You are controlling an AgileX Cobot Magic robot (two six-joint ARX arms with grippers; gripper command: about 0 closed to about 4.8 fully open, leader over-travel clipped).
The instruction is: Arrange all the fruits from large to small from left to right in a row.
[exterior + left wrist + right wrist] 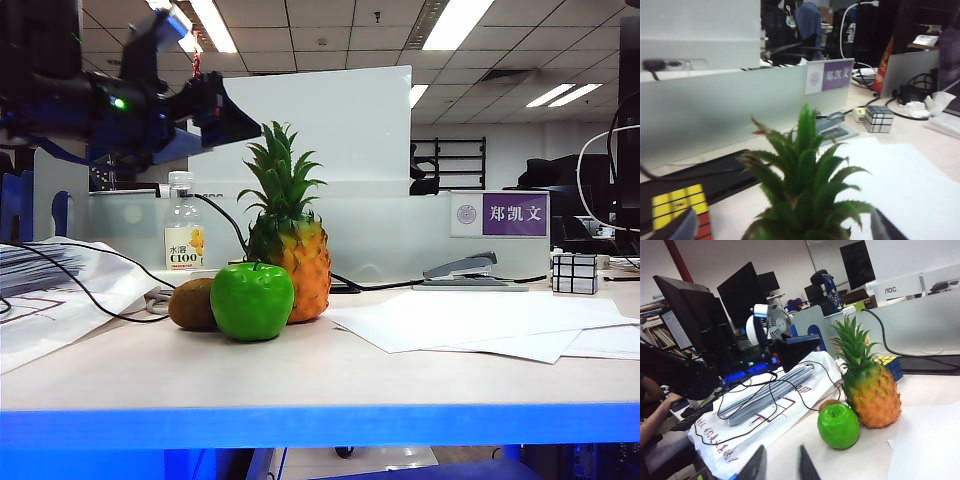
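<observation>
Exterior view shows a pale desk (300,370) with a blue front edge in an open office, ceiling strip lights above and a frosted partition behind. White sheets of paper (470,325) lie on its right half, a stapler (470,270) and a silver cube (574,272) farther back. The pineapple (292,240), green apple (252,300) and kiwi (193,304) stand bunched together left of centre, the apple in front. The left gripper (780,227) hangs beside the pineapple's crown, fingers spread wide to either side, holding nothing. The right gripper (781,465) sits well apart from the fruit, jaws slightly parted and empty
</observation>
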